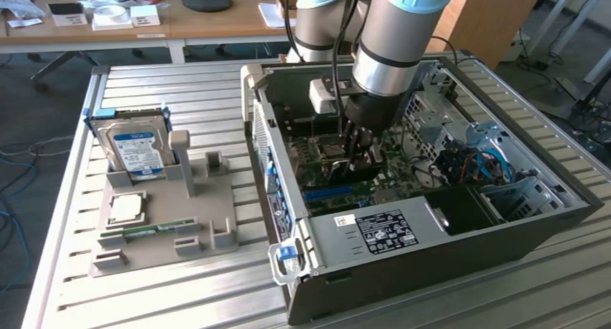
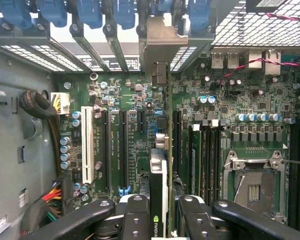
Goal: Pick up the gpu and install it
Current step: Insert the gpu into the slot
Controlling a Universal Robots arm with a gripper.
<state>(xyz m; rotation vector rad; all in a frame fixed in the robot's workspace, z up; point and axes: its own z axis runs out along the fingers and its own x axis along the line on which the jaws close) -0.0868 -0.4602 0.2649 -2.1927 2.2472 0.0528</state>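
The gpu [image 2: 158, 172] shows edge-on in the wrist view as a thin dark card with a green logo near my fingers. Its silver bracket [image 2: 162, 42] stands at the case's rear slot openings. My gripper [image 2: 160, 212] is shut on the card, with one black finger [image 2: 135, 220] on each side. The card stands upright over the green motherboard [image 2: 135, 100], in line with the long black slots [image 2: 124, 150]. Whether it sits in a slot I cannot tell. In the exterior view my gripper [image 1: 365, 144] reaches down into the open computer case [image 1: 382, 232].
A grey fixture [image 1: 205, 214] at the exterior view's left holds a blue-labelled hard drive [image 1: 139, 146], a processor chip [image 1: 126, 207] and a green memory stick [image 1: 153, 229]. Inside the case are a white slot [image 2: 86, 145], an open processor socket [image 2: 252, 185], cable bundles [image 2: 37, 105] and blue latches [image 2: 90, 12].
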